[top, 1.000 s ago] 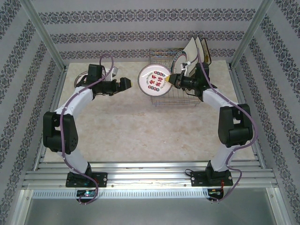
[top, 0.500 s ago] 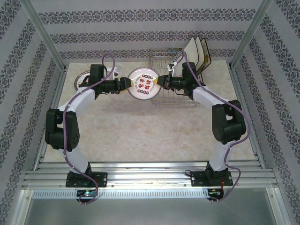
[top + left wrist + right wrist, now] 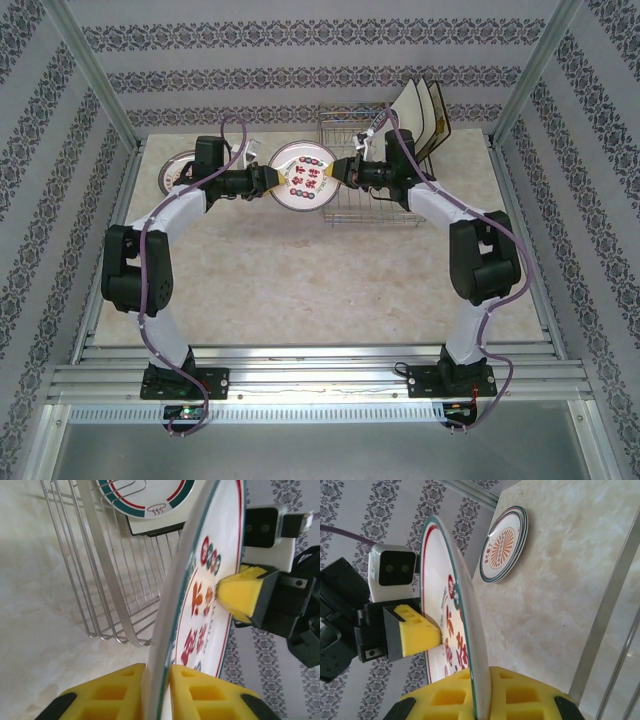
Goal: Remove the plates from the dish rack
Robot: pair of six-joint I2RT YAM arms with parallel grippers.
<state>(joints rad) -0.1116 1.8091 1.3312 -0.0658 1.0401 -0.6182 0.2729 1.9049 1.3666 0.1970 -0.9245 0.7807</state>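
A round white plate with red characters and a teal rim is held roughly flat above the table, just left of the dish rack. My left gripper is shut on its left rim and my right gripper on its right rim. In the left wrist view my yellow pads pinch the plate's rim, and the right gripper's finger presses on its face. In the right wrist view my gripper clamps the plate opposite the left finger. Cream square plates stand in the rack.
Another round plate with an orange centre lies flat at the table's far left, also visible from the right wrist. A teal-rimmed plate stands in the wire rack. Patterned walls and metal posts border the table.
The right arm carried the round plate left, away from the rack. The left gripper moved right to meet it and shut on its left rim.
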